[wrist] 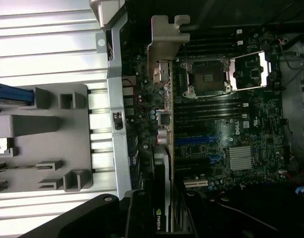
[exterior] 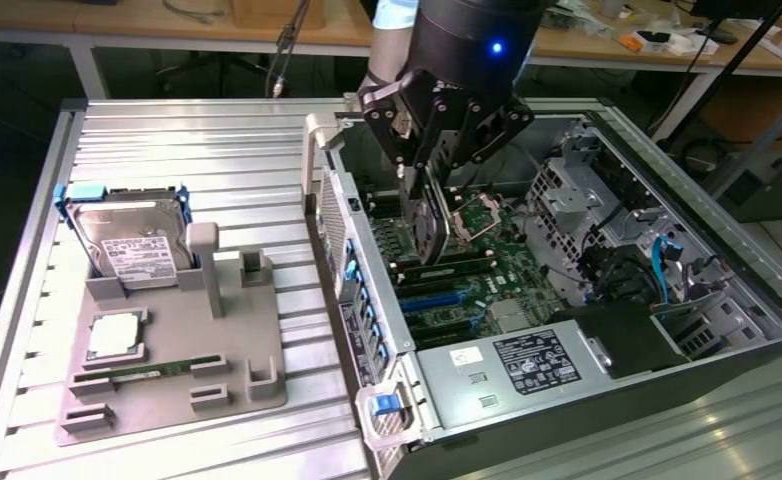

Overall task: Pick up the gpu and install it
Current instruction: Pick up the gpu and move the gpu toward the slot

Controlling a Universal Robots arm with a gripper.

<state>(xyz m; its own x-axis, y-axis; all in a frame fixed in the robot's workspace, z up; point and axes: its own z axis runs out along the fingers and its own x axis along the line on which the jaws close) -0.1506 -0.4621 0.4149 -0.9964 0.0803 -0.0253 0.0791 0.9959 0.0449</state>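
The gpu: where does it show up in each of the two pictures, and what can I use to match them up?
Exterior view: the gpu hangs edge-on from the gripper, over the motherboard inside the open computer case.
Wrist view: the gpu runs edge-on along the motherboard, its silver bracket at the end away from the gripper.
Shared landmark: the blue slot on the motherboard.

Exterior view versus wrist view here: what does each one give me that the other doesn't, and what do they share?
Exterior view adds: the hard drive standing in the grey fixture, the labelled power supply, and the end effector clamped on the gpu from above. Wrist view adds: the NVIDIA mark on the card's cooler. Shared: the gpu held on edge over the motherboard inside the open case.
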